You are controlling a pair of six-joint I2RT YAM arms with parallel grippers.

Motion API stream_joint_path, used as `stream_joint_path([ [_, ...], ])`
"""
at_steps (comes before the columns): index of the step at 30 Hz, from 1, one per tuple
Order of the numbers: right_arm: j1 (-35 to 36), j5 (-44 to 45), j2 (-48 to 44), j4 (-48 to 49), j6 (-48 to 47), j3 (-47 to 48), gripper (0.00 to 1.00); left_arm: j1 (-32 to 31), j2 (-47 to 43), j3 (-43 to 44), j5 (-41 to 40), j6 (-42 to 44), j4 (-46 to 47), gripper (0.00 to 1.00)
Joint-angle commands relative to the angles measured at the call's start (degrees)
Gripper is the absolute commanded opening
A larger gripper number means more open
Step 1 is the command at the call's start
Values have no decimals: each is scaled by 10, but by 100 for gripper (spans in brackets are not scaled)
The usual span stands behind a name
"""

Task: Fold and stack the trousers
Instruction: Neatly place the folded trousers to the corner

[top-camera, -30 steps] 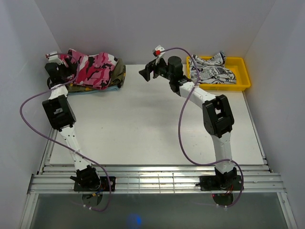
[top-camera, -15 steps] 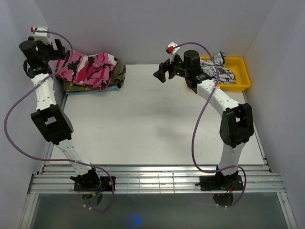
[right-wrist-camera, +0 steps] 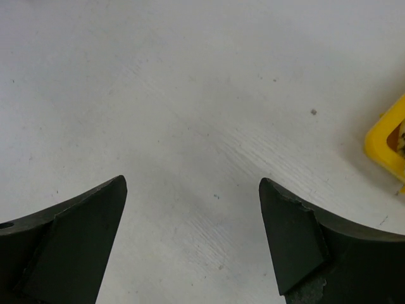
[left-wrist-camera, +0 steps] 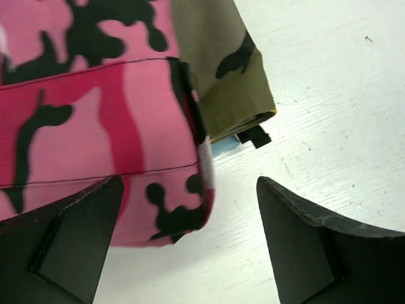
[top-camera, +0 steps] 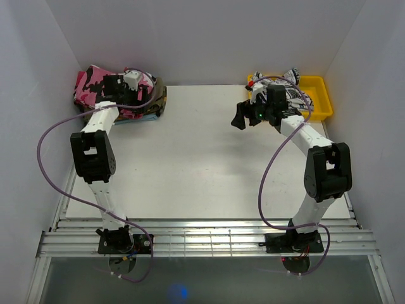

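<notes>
My left end effector open above the pink camouflage trousers, my right end effector open over the table

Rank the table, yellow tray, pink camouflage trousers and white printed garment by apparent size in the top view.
1. table
2. yellow tray and trousers: too alike to separate, each partly hidden
3. white printed garment

The trousers run off the left wrist view, covering most of the olive garment.
</notes>
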Motion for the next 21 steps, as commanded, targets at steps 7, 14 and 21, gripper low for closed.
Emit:
stream_joint_path([
  [7, -29, -30, -54, -3, 16, -57, 90, -69, 50, 34, -199, -3, 9, 98],
  [14, -45, -40, -49, -4, 29, -54, 90, -87, 86, 65, -293, 24, 17, 64],
  [21, -52, -46, -58, -4, 33, -61, 90, -87, 118, 227, -253, -17, -65, 0],
])
